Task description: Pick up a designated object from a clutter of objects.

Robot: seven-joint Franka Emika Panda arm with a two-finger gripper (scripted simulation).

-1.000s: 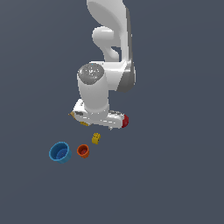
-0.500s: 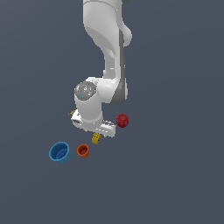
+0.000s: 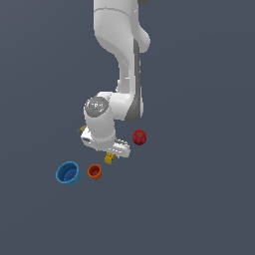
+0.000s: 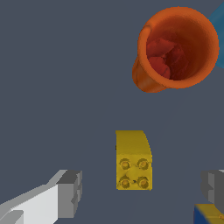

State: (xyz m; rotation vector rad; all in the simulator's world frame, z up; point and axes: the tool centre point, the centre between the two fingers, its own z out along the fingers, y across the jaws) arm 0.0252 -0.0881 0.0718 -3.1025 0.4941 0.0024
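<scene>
We see the grey-tipped gripper spread wide, the small yellow studded toy brick lying untouched between its fingers. Just beyond stands the small orange cup. A blue cup is cut off at the frame's edge.

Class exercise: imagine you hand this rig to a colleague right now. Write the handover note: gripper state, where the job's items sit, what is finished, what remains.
Gripper: open, holding nothing, a finger on either side of the yellow brick, apart from it.
Yellow brick: on the floor, studs up, not lifted.
Orange cup: upright, near the brick, not touching; blue cup beyond it.
Red ball: at the exterior view's right of the arm.
Done: gripper lined up over the brick.
Left: descend, close, lift.
</scene>
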